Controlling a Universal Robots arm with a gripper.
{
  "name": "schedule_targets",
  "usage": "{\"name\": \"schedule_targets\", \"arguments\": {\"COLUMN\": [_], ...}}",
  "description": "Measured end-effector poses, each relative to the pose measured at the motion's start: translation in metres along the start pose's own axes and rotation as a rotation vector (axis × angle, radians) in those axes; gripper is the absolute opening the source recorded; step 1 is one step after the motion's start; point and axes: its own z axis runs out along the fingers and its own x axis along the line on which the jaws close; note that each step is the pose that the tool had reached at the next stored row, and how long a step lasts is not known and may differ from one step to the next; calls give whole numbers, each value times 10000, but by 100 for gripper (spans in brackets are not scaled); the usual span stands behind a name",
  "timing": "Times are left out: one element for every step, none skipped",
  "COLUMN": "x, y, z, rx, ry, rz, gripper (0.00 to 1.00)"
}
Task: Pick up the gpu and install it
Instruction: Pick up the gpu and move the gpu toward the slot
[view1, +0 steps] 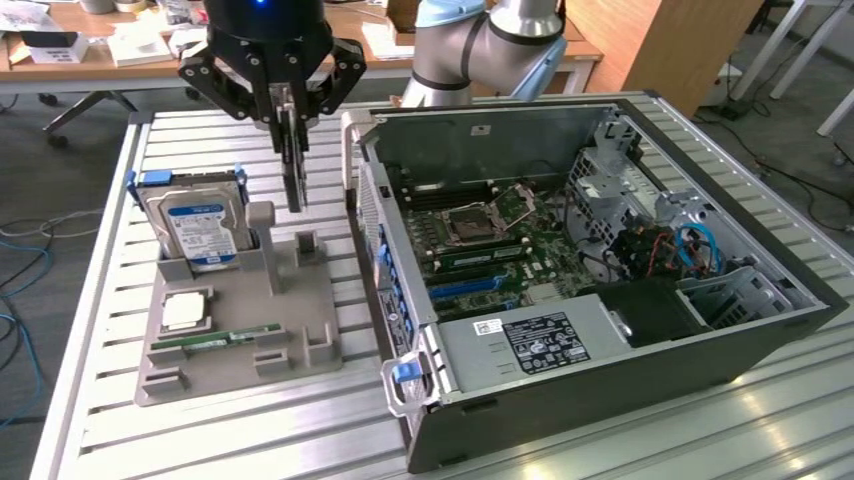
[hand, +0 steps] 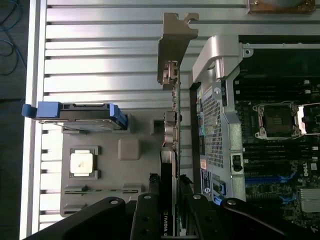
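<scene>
Hard drive (view1: 198, 225) in the tray (view1: 227, 372), my fingers (view1: 278, 105) clamped on the gpu (view1: 295, 165) hanging edge-on over it, open case (view1: 601, 412) just beside: pick looks done, install needs the card's edge squared to a motherboard (view1: 497, 240) slot.

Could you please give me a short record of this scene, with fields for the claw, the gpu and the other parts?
claw: shut on the gpu, above the gray holder
gpu: upright, edge-on, hanging beside the computer case, not yet installed
holder: hard drive standing upright; CPU chip lying flat; RAM stick on its long edge
computer case: open side up, motherboard exposed
</scene>
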Motion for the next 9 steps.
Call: {"name": "schedule_targets", "arguments": {"x": [-4, -13, -24, -38, -58, -83, -111, -144, -178], "y": [0, 0, 1, 2, 3, 4, 6, 7, 9], "z": [-1, -1, 0, 1, 1, 2, 3, 4, 6], "rx": [1, 1, 0, 0, 1, 1, 1, 2, 0], "ry": [2, 3, 1, 0, 1, 2, 1, 1, 1], "rz": [0, -3, -2, 0, 0, -1, 1, 0, -1], "gripper": [26, 26, 26, 26, 26, 26, 26, 26, 26]}}
